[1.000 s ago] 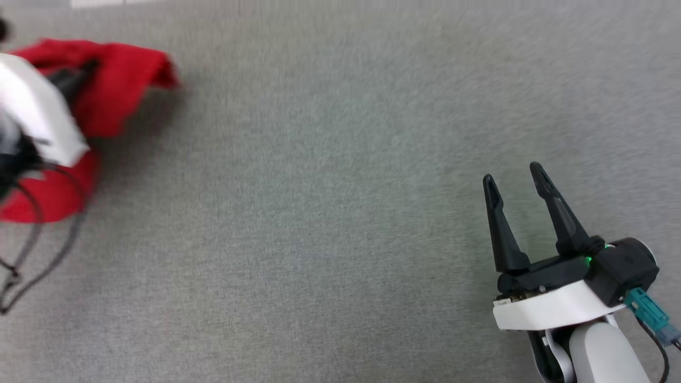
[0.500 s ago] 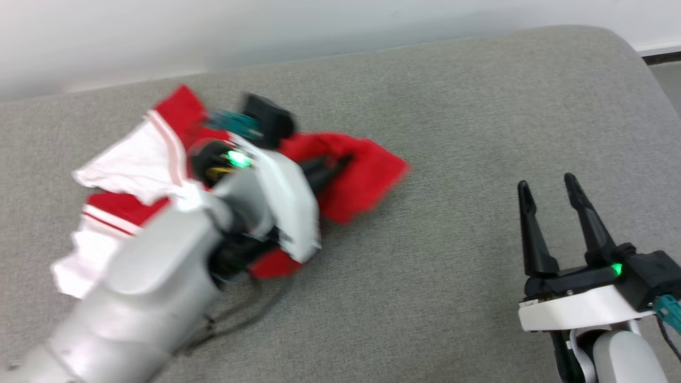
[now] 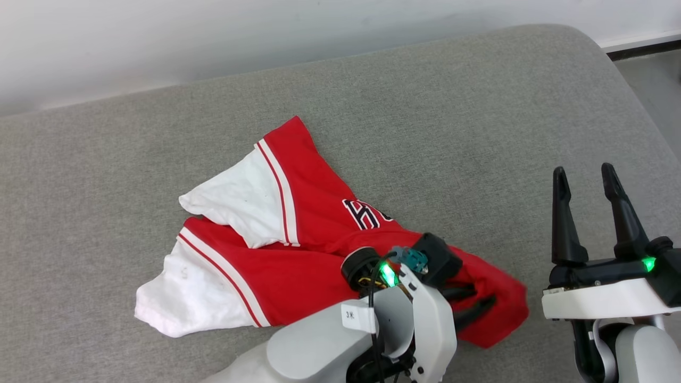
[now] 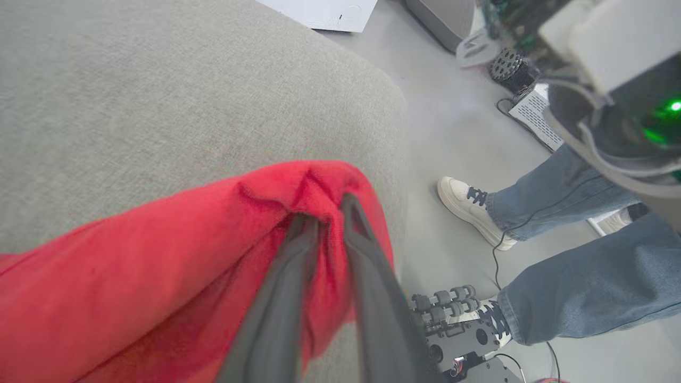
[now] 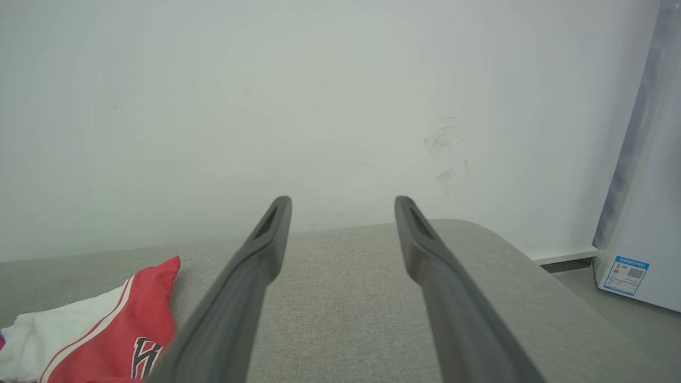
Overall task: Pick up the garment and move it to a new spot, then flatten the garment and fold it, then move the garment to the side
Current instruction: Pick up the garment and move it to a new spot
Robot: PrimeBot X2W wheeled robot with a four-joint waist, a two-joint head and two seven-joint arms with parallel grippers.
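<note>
Pinches a red fold of the shirt (image 3: 319, 213) in the left jaws, left fingers (image 4: 276, 298) closed on the bunched cloth near the rounded right edge of the grey surface (image 3: 452, 133). Leaves the rest of the shirt lying crumpled mid-surface, white sleeves trailing to the left, chest lettering half buried under a crease. Holds the right jaws wide open and empty just beside the pinched end, right fingers (image 3: 562, 223) pointing toward the wall. Looks likely to lose the cloth under a hard pull, with only a thin gather between the tips. Could also drag the hem over the nearby edge and down to the floor (image 4: 452, 133), beside a person's shoe (image 4: 471, 210) and jeans close to the robot's base. Risks pressing in the doubled-over body and tucked sleeve if flattened from this one corner alone. May snag the cloth on the open right jaws, so near to the held end.
</note>
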